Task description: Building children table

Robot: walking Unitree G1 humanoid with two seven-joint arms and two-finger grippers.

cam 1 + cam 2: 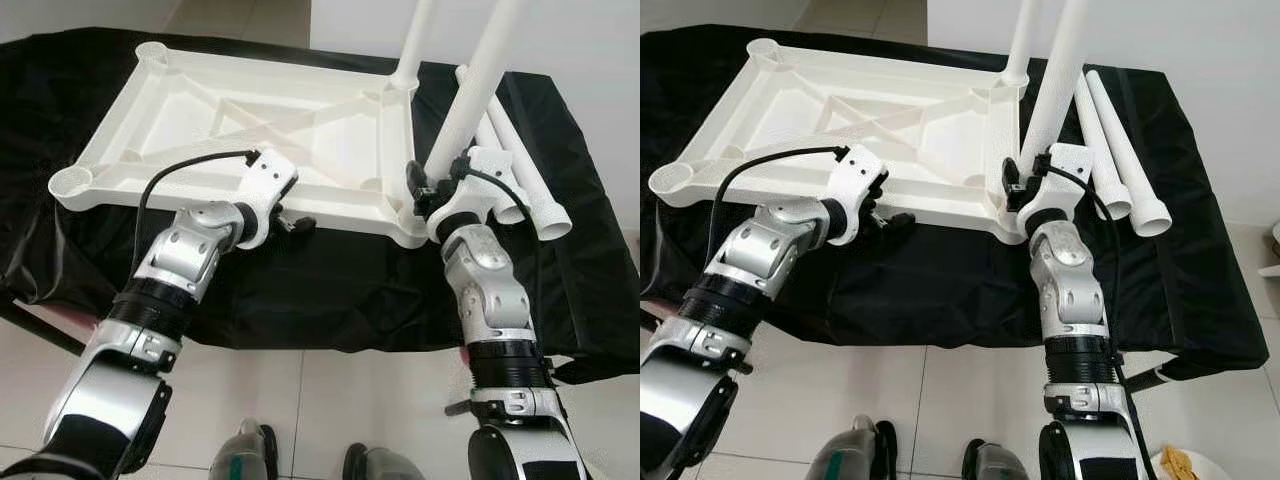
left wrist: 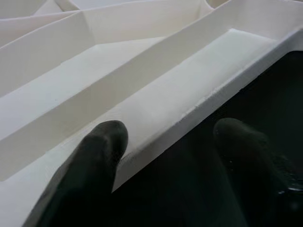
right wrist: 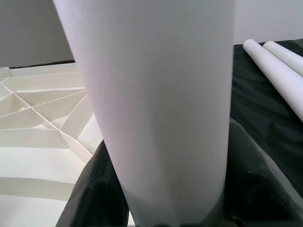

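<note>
Left eye view: the white ribbed plastic tabletop [image 1: 250,120] lies upside down on the black cloth-covered bench [image 1: 330,290], filling the upper left and centre of the frame. The right gripper [image 1: 432,190] clamps a white tubular leg [image 1: 470,90] standing over the near right corner socket [image 1: 415,232]; if that leg goes in tilted, it could jam or lever the tabletop sideways.

Right eye view: two loose white tubes [image 1: 1120,150] lie at centre right, near enough to be knocked rolling. Another leg [image 1: 1022,40] stands upright in the far corner.

Left wrist view: the left gripper [image 2: 170,161] is spread, one finger [image 2: 94,161] on the tabletop's rim, one beyond its edge; unclamped, the top could slide.

Right wrist view: black fingers [image 3: 94,189] hug the leg on both sides.
</note>
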